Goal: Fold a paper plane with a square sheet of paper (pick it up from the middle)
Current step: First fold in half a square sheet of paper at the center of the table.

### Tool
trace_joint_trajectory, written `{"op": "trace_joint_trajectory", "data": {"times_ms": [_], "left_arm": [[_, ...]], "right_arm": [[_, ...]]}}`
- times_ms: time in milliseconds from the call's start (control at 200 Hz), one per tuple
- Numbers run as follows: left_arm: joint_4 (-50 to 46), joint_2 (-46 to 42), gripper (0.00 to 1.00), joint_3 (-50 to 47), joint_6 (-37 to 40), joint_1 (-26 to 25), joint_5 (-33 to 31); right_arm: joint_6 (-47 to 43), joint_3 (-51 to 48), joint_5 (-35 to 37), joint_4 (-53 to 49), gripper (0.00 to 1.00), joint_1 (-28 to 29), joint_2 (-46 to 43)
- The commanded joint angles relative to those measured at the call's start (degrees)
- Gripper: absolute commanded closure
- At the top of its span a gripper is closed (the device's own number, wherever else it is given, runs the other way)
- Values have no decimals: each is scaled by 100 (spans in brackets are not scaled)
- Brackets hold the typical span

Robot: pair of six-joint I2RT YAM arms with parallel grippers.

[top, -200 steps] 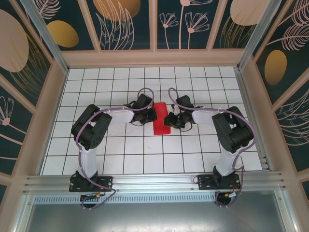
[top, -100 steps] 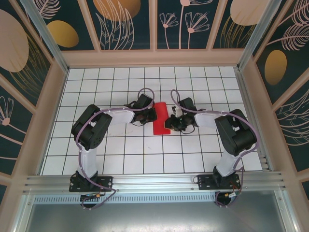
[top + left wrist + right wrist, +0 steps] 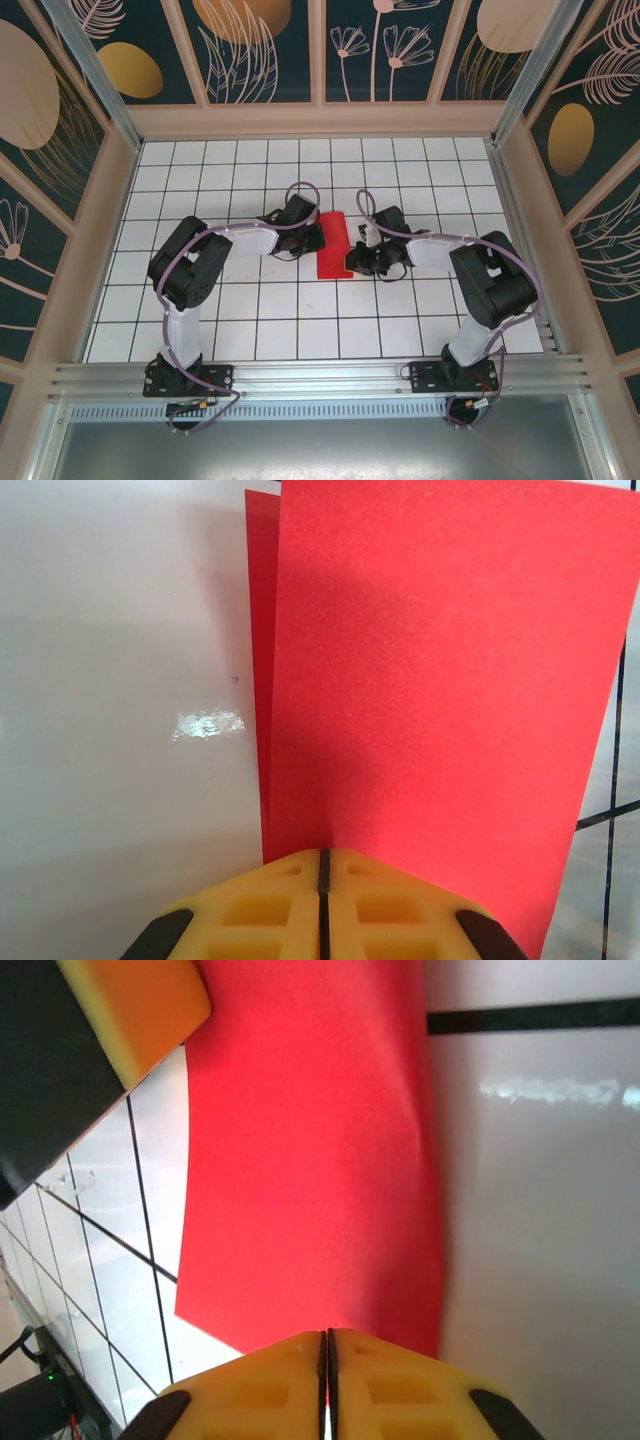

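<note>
A: Square sheet of paper [image 3: 331,246]: folded double, flat on the tiled table [image 3: 300,330], directly ahead of both sets of fingertips, between them.
B: Handling?
A: By the look, thin, light, floppy. Probably creases easily and slides on glossy tile. Best taken mid-length at a folded edge, not at a loose corner.
B: Grippers?
A: Left gripper [image 3: 323,855] pressed together at its near edge. Right gripper [image 3: 326,1337] nearly closed, at the opposite edge. Pinching or just touching: cannot tell.
B: Markings?
A: None readable. Plain red.
</note>
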Motion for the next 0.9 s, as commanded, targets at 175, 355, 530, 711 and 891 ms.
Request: {"op": "trace_joint_trajectory", "data": {"times_ms": [175,355,530,711,891], "left_arm": [[-501,424,89,-243,104,48,-540],[-477,423,89,-253,133,50,-510],[-479,423,89,-246,161,50,-484],[-495,464,89,-203,188,45,-456],[-511,475,89,-198,196,44,-448]], "right_arm": [[-223,18,36,-389,92,1,162],[-99,706,213,-175,90,-224,-83],[18,1334,321,244,90,-435,549],[-39,1853,124,359,90,-435,1217],[-112,2037,220,283,90,-477,1566]]}}
